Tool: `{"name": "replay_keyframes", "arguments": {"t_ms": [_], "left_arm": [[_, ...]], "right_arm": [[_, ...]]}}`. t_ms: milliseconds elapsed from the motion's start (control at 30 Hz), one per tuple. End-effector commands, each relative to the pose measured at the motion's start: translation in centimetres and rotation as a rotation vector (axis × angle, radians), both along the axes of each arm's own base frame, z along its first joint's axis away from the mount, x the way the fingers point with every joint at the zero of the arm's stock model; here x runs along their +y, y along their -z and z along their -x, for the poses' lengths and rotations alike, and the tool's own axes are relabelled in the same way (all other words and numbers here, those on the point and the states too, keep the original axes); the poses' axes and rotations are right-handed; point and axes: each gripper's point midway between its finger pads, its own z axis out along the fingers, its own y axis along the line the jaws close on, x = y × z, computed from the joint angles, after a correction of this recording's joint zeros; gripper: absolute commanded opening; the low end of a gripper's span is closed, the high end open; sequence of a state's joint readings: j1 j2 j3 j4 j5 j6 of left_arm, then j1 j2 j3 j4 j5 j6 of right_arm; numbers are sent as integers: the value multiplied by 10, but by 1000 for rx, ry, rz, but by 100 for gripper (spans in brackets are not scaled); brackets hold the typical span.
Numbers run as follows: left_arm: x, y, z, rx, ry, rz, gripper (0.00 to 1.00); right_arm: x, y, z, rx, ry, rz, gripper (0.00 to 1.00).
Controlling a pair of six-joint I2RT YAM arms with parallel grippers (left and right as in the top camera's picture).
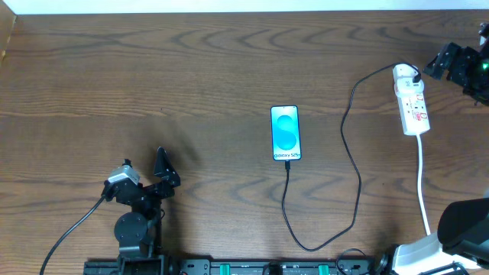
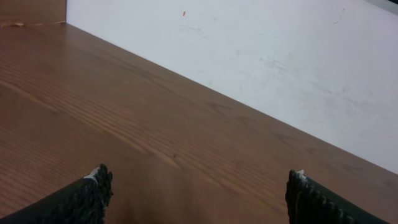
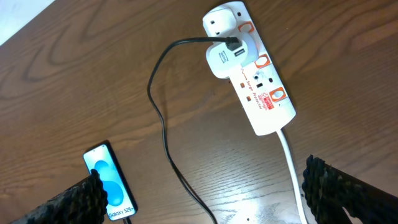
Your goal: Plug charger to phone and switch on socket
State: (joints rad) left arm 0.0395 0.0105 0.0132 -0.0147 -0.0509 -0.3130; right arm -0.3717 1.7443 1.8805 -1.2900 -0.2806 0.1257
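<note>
The phone (image 1: 285, 133) lies face up mid-table with its blue screen lit. The black charger cable (image 1: 354, 183) meets the phone's bottom edge, loops toward the front edge, then runs up to a white adapter (image 3: 222, 59) plugged into the socket (image 1: 412, 103), a white strip at the far right. My right gripper (image 1: 443, 61) hangs open just beyond the socket. In the right wrist view its jaws (image 3: 205, 186) frame bare table, with the phone (image 3: 109, 180), charger (image 3: 163, 124) and socket (image 3: 258, 81) ahead. At the front left my left gripper (image 1: 165, 172) is open and empty over bare wood (image 2: 200, 186).
The socket's white cord (image 1: 422, 183) runs down the right side to the front edge. A white wall (image 2: 261, 56) borders the table ahead of the left gripper. The arm bases sit along the front edge.
</note>
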Motion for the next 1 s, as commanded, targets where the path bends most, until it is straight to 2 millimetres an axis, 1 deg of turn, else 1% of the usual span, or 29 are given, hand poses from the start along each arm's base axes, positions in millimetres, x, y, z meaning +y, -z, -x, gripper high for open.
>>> {"name": "replay_keyframes", "arguments": {"t_ms": [0, 867, 933, 967], "left_arm": [[4, 16, 2, 58, -20, -16, 90], [5, 16, 2, 62, -24, -33, 90], [4, 16, 2, 71, -11, -82, 90], [3, 16, 2, 80, 6, -144, 91]], "right_arm": [[1, -7, 0, -19, 5, -3, 99], [1, -7, 0, -19, 5, -3, 99], [1, -7, 0, -18, 5, -3, 99], [1, -7, 0, -18, 5, -3, 99]]}}
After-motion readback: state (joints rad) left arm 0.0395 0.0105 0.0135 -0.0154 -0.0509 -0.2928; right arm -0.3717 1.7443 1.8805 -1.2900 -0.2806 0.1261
